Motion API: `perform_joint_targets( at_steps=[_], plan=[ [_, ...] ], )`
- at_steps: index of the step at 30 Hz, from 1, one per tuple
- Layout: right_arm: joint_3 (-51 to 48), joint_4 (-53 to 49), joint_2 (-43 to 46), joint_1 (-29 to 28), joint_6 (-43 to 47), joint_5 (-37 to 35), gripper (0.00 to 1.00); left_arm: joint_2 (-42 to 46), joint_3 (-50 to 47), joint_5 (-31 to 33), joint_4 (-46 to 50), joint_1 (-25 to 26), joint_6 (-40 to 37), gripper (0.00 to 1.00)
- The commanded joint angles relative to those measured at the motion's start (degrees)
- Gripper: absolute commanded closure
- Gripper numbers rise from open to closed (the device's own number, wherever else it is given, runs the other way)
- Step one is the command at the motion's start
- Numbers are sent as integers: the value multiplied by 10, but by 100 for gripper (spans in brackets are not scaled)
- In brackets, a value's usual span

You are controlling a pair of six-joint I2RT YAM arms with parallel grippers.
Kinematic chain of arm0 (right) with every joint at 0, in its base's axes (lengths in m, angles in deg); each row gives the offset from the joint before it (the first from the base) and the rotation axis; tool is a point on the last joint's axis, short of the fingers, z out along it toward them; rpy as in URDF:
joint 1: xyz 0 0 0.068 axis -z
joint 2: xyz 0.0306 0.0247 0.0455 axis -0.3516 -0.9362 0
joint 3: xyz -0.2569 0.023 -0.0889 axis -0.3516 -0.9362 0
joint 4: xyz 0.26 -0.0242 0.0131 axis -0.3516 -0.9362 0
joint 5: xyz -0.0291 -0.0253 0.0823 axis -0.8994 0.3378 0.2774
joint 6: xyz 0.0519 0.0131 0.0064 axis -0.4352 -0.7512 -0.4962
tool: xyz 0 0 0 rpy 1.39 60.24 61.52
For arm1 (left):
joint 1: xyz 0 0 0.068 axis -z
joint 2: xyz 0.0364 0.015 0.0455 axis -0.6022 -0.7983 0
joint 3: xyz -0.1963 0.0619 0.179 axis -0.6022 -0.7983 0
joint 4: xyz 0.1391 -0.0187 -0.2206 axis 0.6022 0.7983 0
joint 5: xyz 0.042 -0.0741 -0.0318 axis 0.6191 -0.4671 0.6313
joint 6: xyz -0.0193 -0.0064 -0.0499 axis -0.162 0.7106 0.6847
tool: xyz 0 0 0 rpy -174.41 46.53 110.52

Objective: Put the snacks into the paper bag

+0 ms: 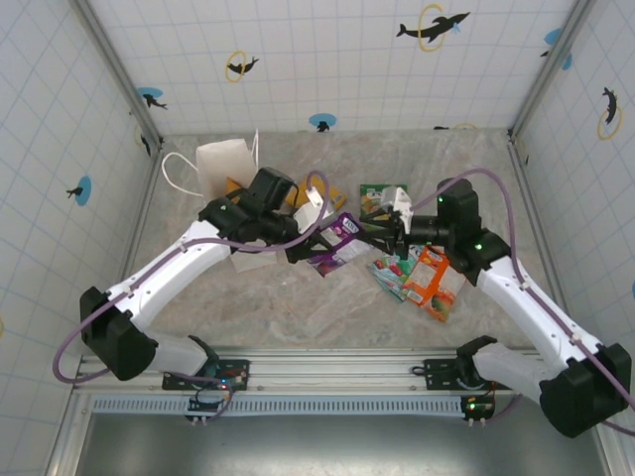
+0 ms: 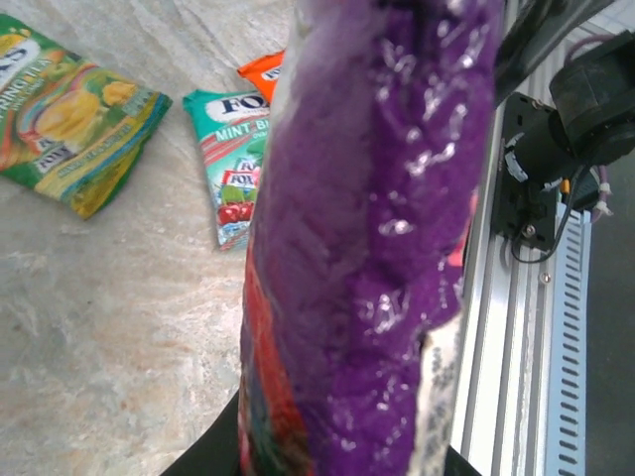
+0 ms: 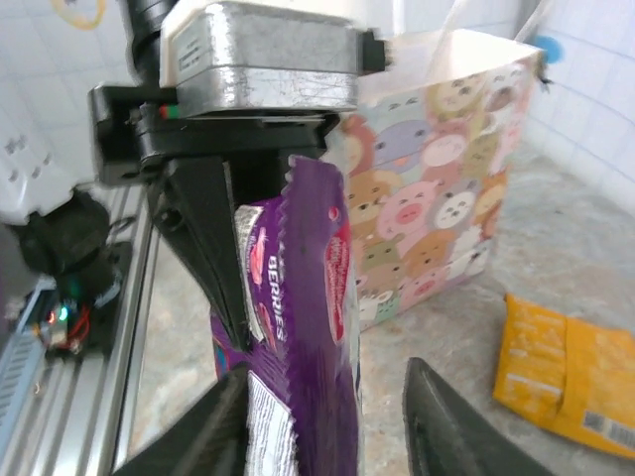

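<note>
Tabletop bare nearside; purple packet, seemingly left jaws.

The purple packet is glossy, crinkled plastic film, the paper bag matt, the table smooth and stone-like.

- Purple packet, right wrist view: "BERRIES" in white capitals running down its face. The smaller print beneath is too blurred to read.
- Teal packet, just left of the purple packet in the left wrist view: big white "FO" at the top, the rest cut off by the purple packet. Under it, "MINT" and then a "B".
- Green packet, further left of the purple packet: a line with what looks like "RING", the rest unclear.
- Orange packet, peeking out above the teal one: its lettering is not legible.
</note>
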Motion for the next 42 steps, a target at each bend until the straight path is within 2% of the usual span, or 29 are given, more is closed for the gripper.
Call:
perform_joint_targets(
  at_steps=[1, 6, 13, 15, 17, 21, 26, 31, 36, 42],
  plan=[
    [-38, 103, 36, 16, -80, -68, 49, 11, 62, 49, 2, 0, 80, 84],
    [-75, 150, 65, 30, -154, -145, 44, -11, 167, 138, 26, -1, 174, 85],
    [-97, 170, 55, 25, -214, -155, 44, -96, 394, 272, 106, -4, 239, 84],
    [-99, 172, 52, 19, -220, -161, 44, -122, 460, 324, 121, -12, 267, 85],
    [-100, 172, 48, 15, -226, -164, 44, -128, 485, 349, 115, -33, 291, 85],
    [-105, 170, 44, 8, -234, -170, 44, -101, 464, 412, 75, -83, 337, 85],
    [-115, 172, 40, 0, -240, -173, 45, -43, 396, 511, 2, -106, 331, 85],
    [-119, 170, 33, -9, -241, -176, 45, -25, 381, 603, 31, -114, 322, 86],
    [-124, 170, 25, -18, -242, -176, 45, -37, 377, 626, 128, -118, 356, 85],
    [-126, 167, 14, -28, -243, -175, 45, -28, 312, 583, 155, -136, 393, 84]
  ],
)
